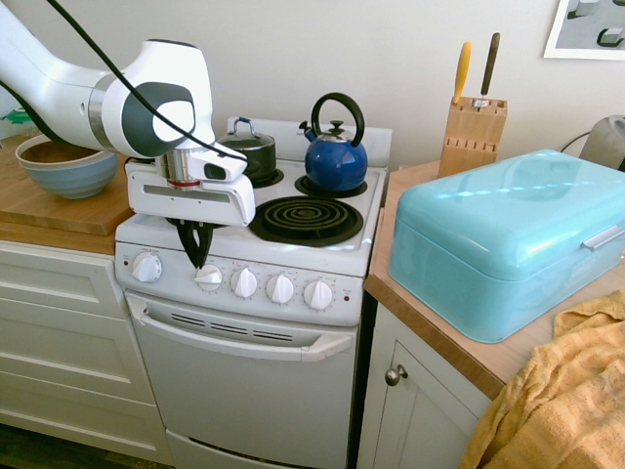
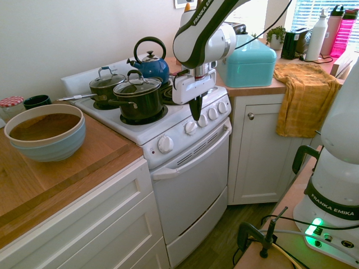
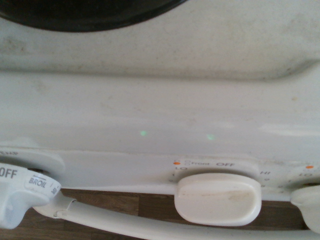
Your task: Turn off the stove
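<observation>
- Far left in the first exterior view, a blue-and-cream bowl [image 1: 66, 166] sits on a wooden counter [image 1: 59, 210].
- Next over, the white arm comes in from the left with the hand [image 1: 198, 256] pointing straight down, its two dark fingers pinched together just above the second knob [image 1: 209, 277] from the left. Can't tell if they're actually touching it.
- The stove [image 1: 249, 322] is in the middle of the shot, wedged between white cabinets; five white knobs run along its front panel, with the oven door handle below them.
- On the stove top: a dark lidded pot [image 1: 251, 154] at about 11 o'clock, a blue kettle [image 1: 335, 156] at 1 o'clock, and a bare coil burner [image 1: 305, 219] at 4 o'clock.
- In the wrist view, that knob [image 3: 218, 198] shows close up, with "OFF" printed on the panel beside it.
- Right of the stove there's a knife block [image 1: 473, 134] at the back and a turquoise bread box [image 1: 508, 234].
- Far right, a yellow towel [image 1: 562, 401] hangs off the counter.
</observation>
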Controlling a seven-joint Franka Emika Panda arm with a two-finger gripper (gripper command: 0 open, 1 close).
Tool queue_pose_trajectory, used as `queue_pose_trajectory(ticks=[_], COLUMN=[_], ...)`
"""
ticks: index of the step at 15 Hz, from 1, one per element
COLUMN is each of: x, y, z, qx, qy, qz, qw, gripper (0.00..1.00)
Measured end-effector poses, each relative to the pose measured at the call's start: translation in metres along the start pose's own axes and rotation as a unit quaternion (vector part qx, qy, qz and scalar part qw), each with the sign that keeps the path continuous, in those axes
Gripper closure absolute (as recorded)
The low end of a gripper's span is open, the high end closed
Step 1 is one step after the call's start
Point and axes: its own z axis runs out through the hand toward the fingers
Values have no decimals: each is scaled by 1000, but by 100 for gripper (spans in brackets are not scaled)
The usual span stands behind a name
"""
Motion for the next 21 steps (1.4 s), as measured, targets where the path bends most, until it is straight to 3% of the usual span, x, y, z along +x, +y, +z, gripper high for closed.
queue_pose_trajectory(ticks=[9,21], x=[30,33], y=[-10,-12], z=[23,37], qx=[-12,-32], qy=[-12,-23], qz=[10,13], qw=[1000,999], gripper=[100,100])
